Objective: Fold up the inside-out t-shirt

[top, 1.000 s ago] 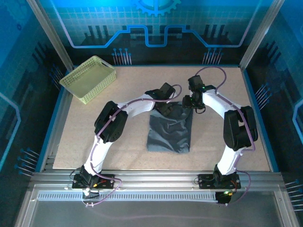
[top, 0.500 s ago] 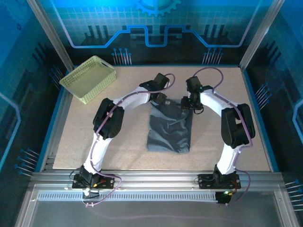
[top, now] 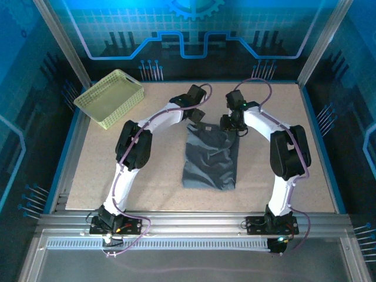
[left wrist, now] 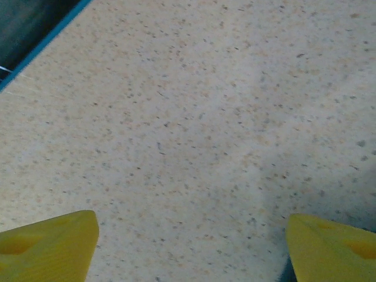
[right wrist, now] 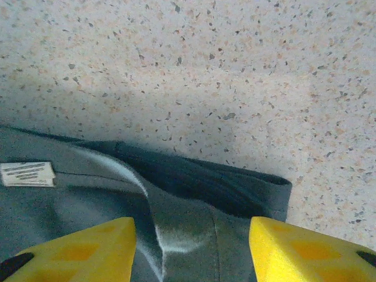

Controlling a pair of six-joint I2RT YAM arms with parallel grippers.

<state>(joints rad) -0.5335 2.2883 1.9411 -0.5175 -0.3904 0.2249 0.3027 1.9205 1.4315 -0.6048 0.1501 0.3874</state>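
Inside-out t-shirt [top: 211,161] sits at the middle of the table [top: 117,164] as a folded rectangle — nearly done, I'd say — left gripper [left wrist: 191,235] spread empty just beyond it, right gripper [right wrist: 192,241] parted, gripping nothing, above its far edge.

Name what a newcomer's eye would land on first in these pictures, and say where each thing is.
The dark grey t-shirt lies folded into a rectangle in the middle of the table. The right gripper hangs open over the shirt's far edge, near a white label, and the left gripper stands open over bare tabletop. A pale yellow-green lattice basket sits at the far left corner.
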